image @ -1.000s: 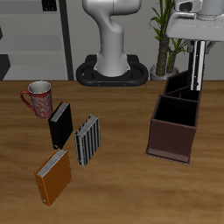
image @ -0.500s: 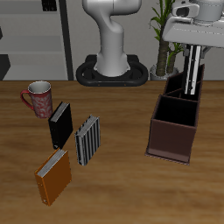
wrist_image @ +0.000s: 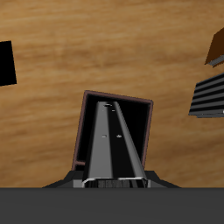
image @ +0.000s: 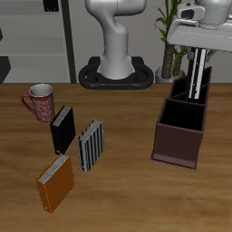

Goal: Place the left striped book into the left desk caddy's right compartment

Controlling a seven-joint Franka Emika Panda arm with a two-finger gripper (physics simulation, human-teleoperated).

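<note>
My gripper (image: 200,45) is shut on the left striped book (image: 197,74), a thin book hanging upright with its lower end at the rim of the left desk caddy (image: 174,145), over the compartment nearest the table's front edge. The caddy is a long open-top box with a maroon-brown end panel and black dividers. In the wrist view the book (wrist_image: 118,144) shows edge-on between my fingertips (wrist_image: 88,182), inside the caddy's rim (wrist_image: 86,122). The look-alike striped book (image: 91,146) stands on the table, also in the wrist view (wrist_image: 208,94).
A black book (image: 62,129), an orange book (image: 54,181) and a red-and-white mug (image: 40,101) stand on the table, far from the caddy. A potted plant (image: 169,45) stands behind the caddy, beside the robot's base (image: 116,72).
My gripper has shifted the held striped book a little sideways across the caddy and slightly lower. Nothing else has moved.
</note>
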